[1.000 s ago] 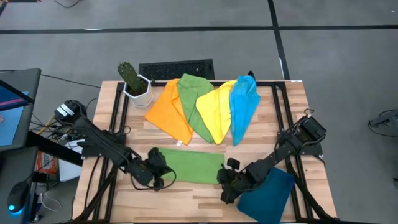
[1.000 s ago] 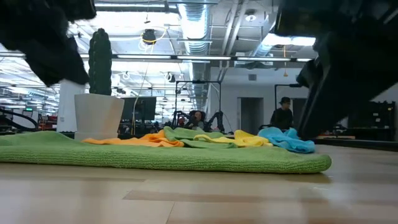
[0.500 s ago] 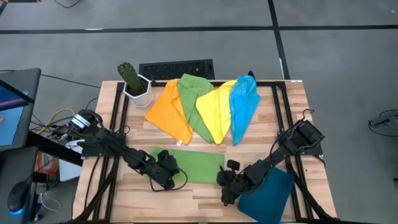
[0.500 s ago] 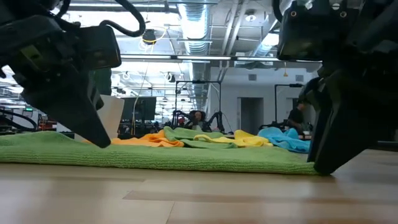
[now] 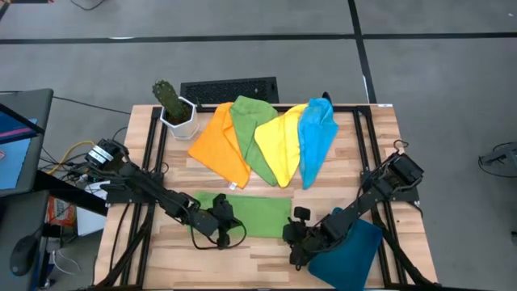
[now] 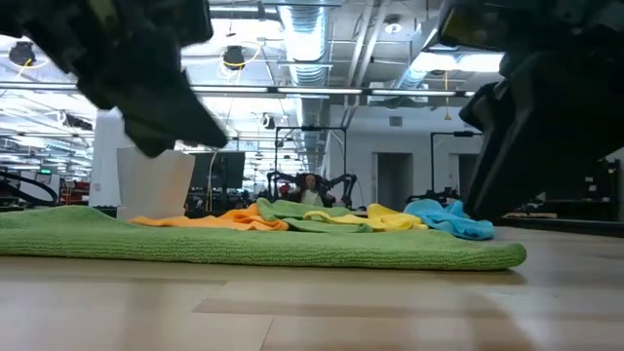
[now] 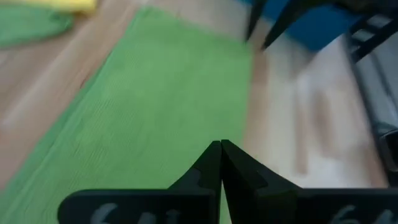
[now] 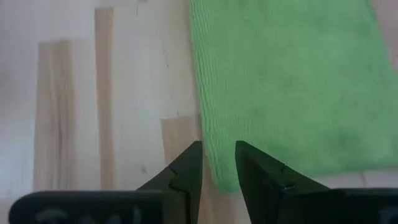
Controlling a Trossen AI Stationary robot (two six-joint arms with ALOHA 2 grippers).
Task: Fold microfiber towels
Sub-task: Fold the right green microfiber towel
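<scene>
Since the earlier frames, the left arm has travelled inward along the green towel, from its left end toward its middle, while the right arm has stayed near the towel's right end.

The table carries all task items. At its far side, four microfiber towels lie fanned and overlapping: orange towel, second green towel, yellow towel, blue towel. A potted cactus stands at the far left corner. A dark teal towel lies at the near right corner, partly under the right arm.

The green towel lies flat at the near centre as a folded strip. Its long axis runs left to right, between the two arms.

The left tool sits over the left half of this strip, near its front edge. Its fingers are clenched together with nothing between them; the left wrist view shows the tips meeting above the green cloth.

The right tool sits just off the towel's near right corner. Its fingers stand partly apart and grasp nothing; the right wrist view shows the corner of the cloth just ahead of the tips.

Judgement: the next fold runs across the long axis, bringing one short end toward the other. The right tool is nearer a short end; the left tool must open before it can grip.
</scene>
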